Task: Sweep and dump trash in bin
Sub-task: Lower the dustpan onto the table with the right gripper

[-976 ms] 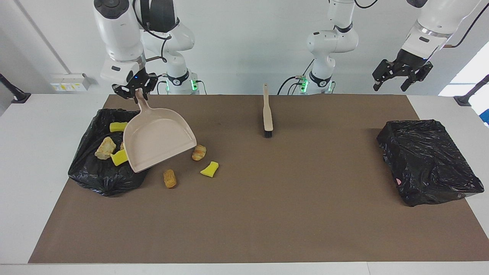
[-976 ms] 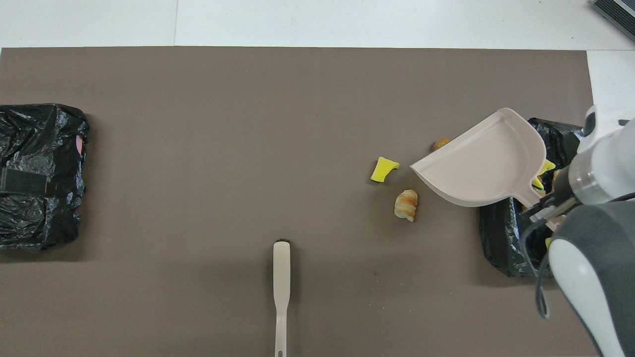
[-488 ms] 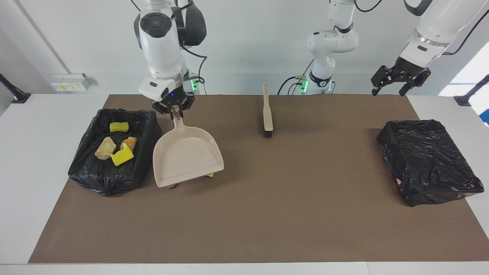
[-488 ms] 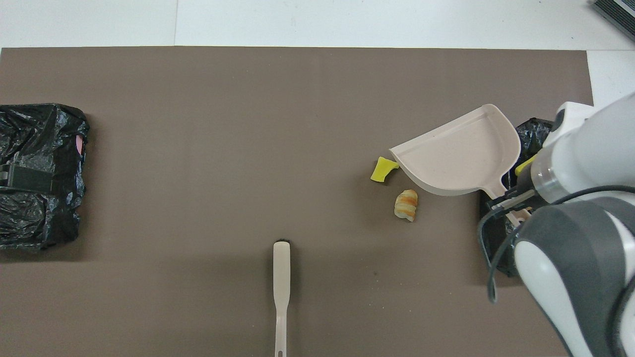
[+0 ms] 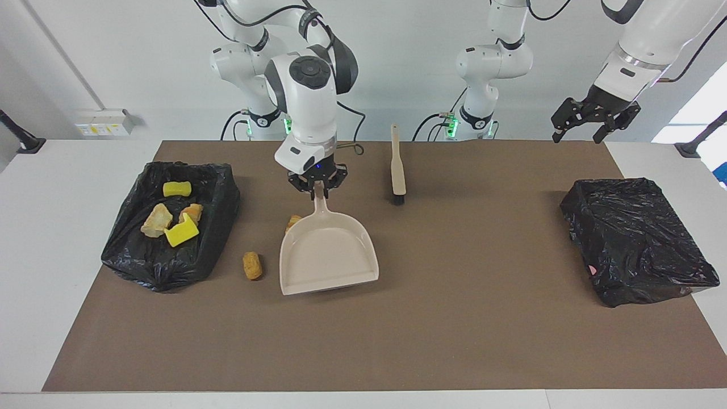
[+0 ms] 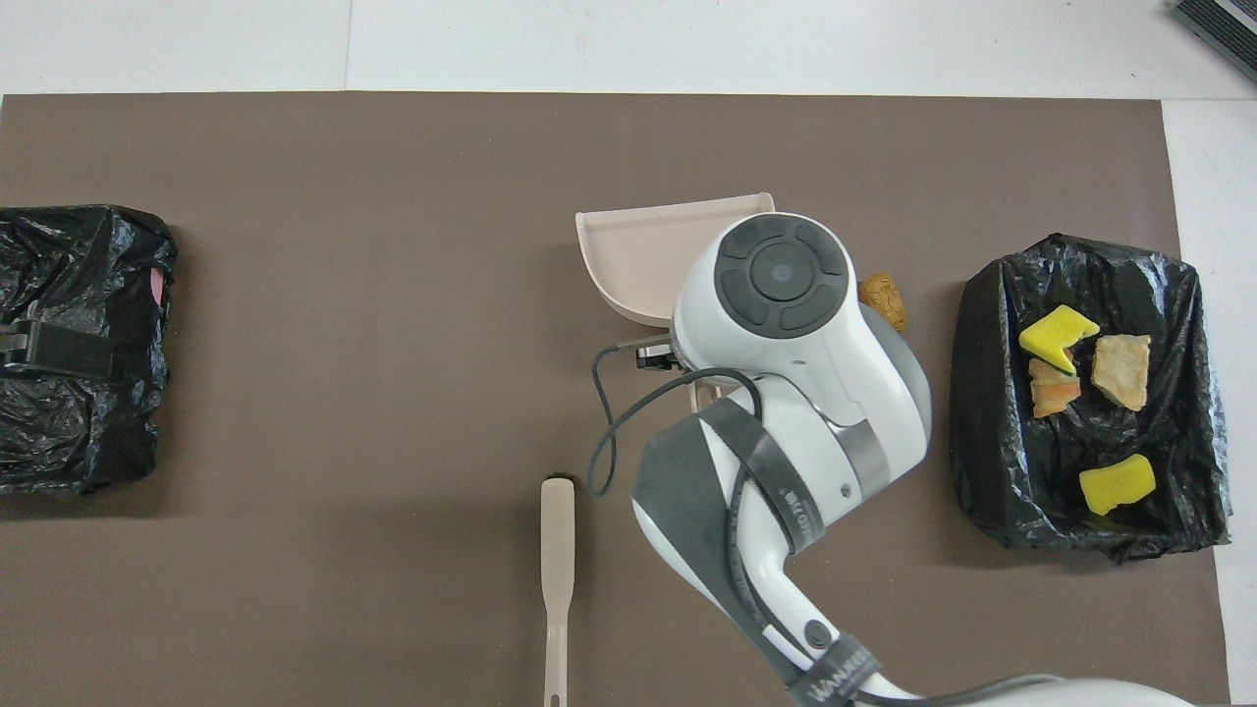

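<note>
My right gripper is shut on the handle of the beige dustpan, whose empty tray sits low over the mat, mouth pointing away from the robots. My right arm hides part of the dustpan in the overhead view. Beside the pan on the mat lie two pieces of trash: an orange-brown piece and a croissant-like piece half hidden by the pan's edge. The black-lined bin holds several yellow and tan scraps. My left gripper hangs open and empty, high over the left arm's end of the table.
The beige hand brush lies on the mat close to the robots, bristles pointing away from them. A second black bag-covered box stands at the left arm's end. The brown mat covers the table.
My right arm has carried the dustpan from over the bin toward the table's middle and lowered it, covering the yellow sponge on the mat. The left gripper has barely shifted.
</note>
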Action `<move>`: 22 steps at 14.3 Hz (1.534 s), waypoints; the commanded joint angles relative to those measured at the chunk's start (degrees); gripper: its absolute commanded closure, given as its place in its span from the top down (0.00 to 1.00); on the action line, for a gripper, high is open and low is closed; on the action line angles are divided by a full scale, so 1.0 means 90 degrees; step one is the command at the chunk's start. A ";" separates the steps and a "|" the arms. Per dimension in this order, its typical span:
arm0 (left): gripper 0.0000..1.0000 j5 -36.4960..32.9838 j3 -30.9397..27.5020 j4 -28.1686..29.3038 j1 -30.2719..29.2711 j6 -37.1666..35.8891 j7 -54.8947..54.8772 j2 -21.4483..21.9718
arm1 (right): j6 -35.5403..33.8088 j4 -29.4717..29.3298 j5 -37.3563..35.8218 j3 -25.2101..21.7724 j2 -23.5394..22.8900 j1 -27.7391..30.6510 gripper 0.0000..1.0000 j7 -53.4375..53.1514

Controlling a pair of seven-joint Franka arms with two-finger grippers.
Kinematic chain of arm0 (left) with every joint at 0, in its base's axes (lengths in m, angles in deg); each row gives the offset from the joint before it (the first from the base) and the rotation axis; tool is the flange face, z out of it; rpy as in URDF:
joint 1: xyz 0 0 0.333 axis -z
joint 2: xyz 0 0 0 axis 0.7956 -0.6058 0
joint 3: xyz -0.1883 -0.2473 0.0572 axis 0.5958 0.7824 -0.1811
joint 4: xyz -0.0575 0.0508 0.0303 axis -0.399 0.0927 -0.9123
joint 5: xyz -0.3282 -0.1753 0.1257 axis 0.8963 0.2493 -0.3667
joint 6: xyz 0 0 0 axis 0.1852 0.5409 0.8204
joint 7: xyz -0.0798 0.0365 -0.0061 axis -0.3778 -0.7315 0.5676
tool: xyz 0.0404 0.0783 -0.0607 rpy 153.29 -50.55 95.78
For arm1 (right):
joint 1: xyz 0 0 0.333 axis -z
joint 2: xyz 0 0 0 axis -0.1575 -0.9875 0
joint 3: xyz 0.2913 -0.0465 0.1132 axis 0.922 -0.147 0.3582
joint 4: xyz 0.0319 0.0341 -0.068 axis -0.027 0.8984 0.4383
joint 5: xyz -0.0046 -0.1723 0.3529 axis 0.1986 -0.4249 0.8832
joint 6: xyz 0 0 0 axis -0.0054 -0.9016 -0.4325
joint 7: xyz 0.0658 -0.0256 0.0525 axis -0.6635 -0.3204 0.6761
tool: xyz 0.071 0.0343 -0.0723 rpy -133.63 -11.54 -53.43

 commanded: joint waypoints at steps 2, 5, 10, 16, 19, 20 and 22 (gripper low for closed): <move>1.00 -0.0044 0.0010 -0.0084 -0.0016 0.0316 -0.0047 -0.0051 | 0.0616 -0.0883 0.0083 -0.0056 -0.1008 -0.0481 0.00 -0.1030; 1.00 -0.0044 0.0010 -0.0035 -0.0016 0.0338 -0.0057 -0.0023 | 0.1155 -0.1313 0.0044 -0.0066 -0.1682 -0.0697 0.00 -0.1472; 1.00 -0.0044 0.0010 -0.0035 0.0003 0.0162 -0.0057 -0.0003 | 0.1644 -0.1412 -0.0365 -0.0067 -0.2172 -0.0805 0.00 -0.1716; 1.00 -0.0044 0.0010 -0.0025 0.0003 0.0201 -0.0067 -0.0003 | 0.1479 -0.1295 -0.0553 -0.0047 -0.1744 -0.0805 1.00 -0.1648; 1.00 -0.0044 0.0010 -0.0015 0.0003 0.0201 -0.0057 -0.0003 | 0.1032 -0.1090 -0.0503 -0.0037 -0.1295 -0.0795 1.00 -0.1619; 1.00 -0.0044 0.0010 -0.0015 0.0003 0.0201 -0.0048 -0.0003 | 0.0816 -0.1022 -0.0494 -0.0027 -0.1091 -0.0795 1.00 -0.1590; 1.00 -0.0044 0.0010 -0.0006 0.0003 0.0221 -0.0048 -0.0003 | 0.0707 -0.0584 -0.0319 0.0070 -0.0642 -0.0795 1.00 -0.1580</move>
